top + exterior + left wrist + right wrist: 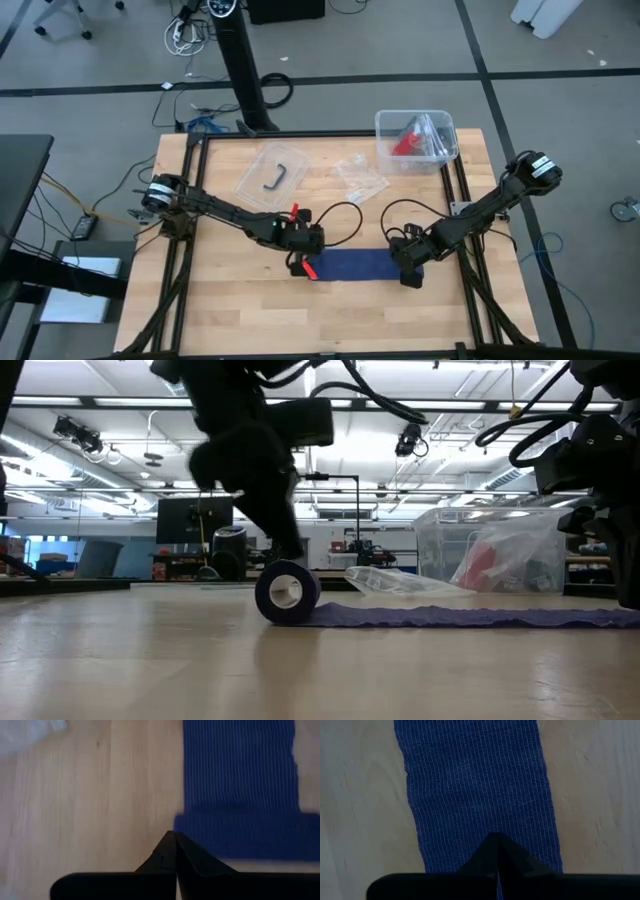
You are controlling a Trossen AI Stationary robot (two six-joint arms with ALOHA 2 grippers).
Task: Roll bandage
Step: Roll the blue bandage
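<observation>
Bandage [358,266] half rolled near the front middle of the table [230,320], a gripper at each end.

Rolled up at one end into a small blue roll [287,592], with the rest lying flat as a strip toward the right arm. Left gripper [305,262] poised at the roll, fingers [165,862] pressed together with nothing between them. Right gripper [411,274] down on the strip's far end, fingers [490,855] likewise closed tip to tip over the cloth. Behind, a clear bin [417,140] with a red item [405,142] inside, plus a clear plastic bag and a clear lid lying flat.
</observation>
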